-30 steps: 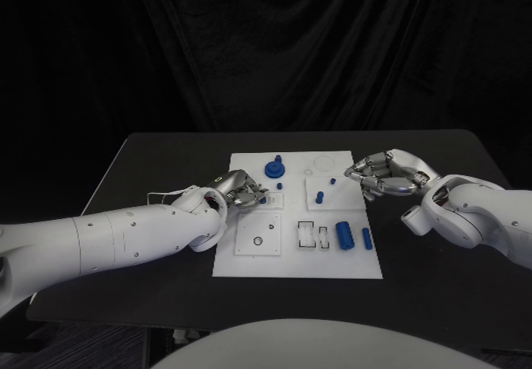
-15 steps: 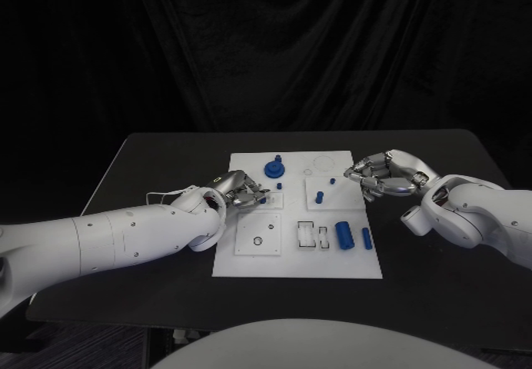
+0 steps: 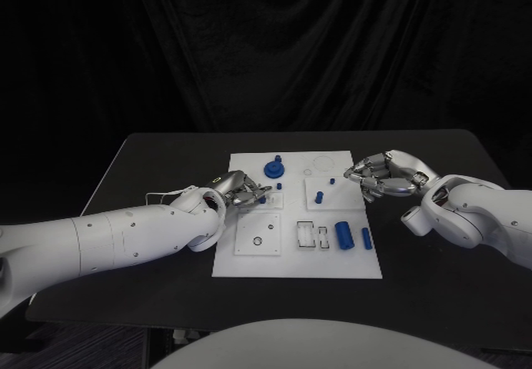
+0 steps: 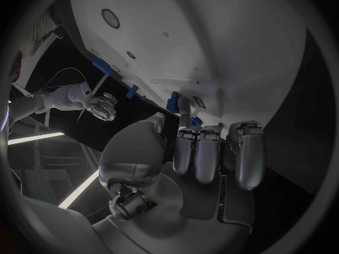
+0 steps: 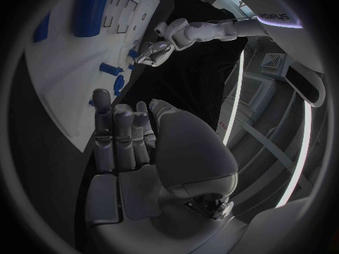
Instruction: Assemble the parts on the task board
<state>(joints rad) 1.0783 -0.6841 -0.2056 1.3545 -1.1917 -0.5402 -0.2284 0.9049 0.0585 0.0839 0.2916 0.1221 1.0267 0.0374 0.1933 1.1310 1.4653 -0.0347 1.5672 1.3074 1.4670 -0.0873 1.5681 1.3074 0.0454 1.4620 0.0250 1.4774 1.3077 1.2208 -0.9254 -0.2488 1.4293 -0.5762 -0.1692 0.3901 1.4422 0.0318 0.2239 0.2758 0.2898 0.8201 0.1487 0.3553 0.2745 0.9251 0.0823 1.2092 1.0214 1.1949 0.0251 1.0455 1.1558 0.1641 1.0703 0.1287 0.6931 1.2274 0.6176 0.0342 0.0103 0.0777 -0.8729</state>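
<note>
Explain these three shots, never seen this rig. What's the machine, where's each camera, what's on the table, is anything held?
It is a two-armed robot with silver many-fingered hands at a black table. One picture looks down from its head; the two round ones come from cameras behind each wrist. On the table lies a white task board carrying small blue parts, such as a cylinder and a knobbed piece. The left hand rests at the board's left edge, fingers curled near a blue part; whether it grips it I cannot tell. The right hand hovers at the right edge, fingers curled, apparently empty.

One task board, two hands
</note>
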